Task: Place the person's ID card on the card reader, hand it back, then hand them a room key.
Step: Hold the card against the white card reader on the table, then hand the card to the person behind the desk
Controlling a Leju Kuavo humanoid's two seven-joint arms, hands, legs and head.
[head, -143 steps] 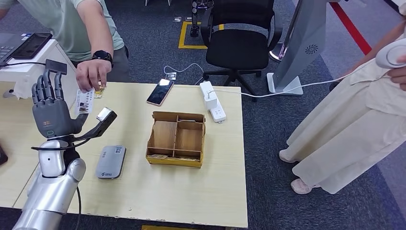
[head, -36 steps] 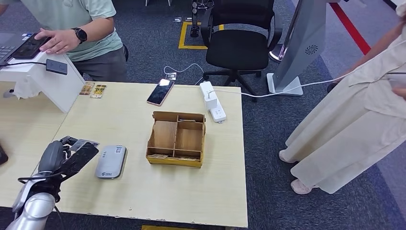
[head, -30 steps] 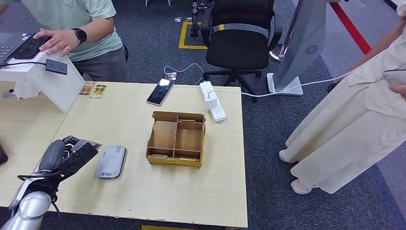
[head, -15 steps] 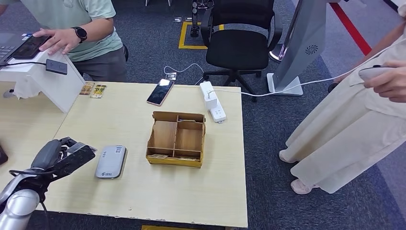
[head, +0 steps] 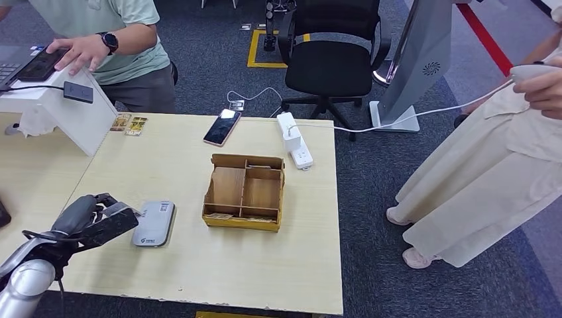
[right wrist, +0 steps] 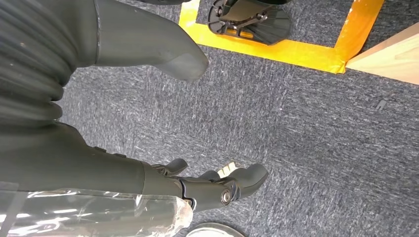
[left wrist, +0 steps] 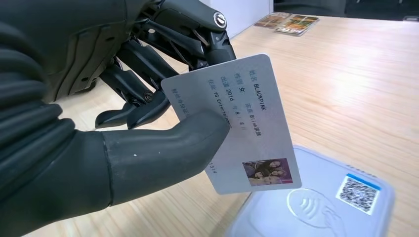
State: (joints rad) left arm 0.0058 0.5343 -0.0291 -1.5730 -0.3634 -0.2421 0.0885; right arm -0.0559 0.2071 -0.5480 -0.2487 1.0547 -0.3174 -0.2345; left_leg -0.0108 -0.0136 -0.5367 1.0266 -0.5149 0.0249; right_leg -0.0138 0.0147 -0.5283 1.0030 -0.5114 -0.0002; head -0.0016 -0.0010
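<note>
My left hand pinches the white ID card between thumb and fingers, just above the table. The card's photo end hangs over the near edge of the grey card reader, which lies flat on the wooden table. In the head view the card's edge peeks past my fingers, close beside the reader. A wooden organiser box with compartments stands right of the reader; flat cards lie in it. My right hand hangs over the grey carpet, fingers apart, holding nothing.
A person in a green shirt stands behind the far left corner, hand on a device on a white stand. A phone and a power strip lie at the far edge. Another person in beige stands to the right.
My left hand took the card from the person, came down from well above the table to just above it and has drifted right toward the reader. The person's hand went back to the stand.
</note>
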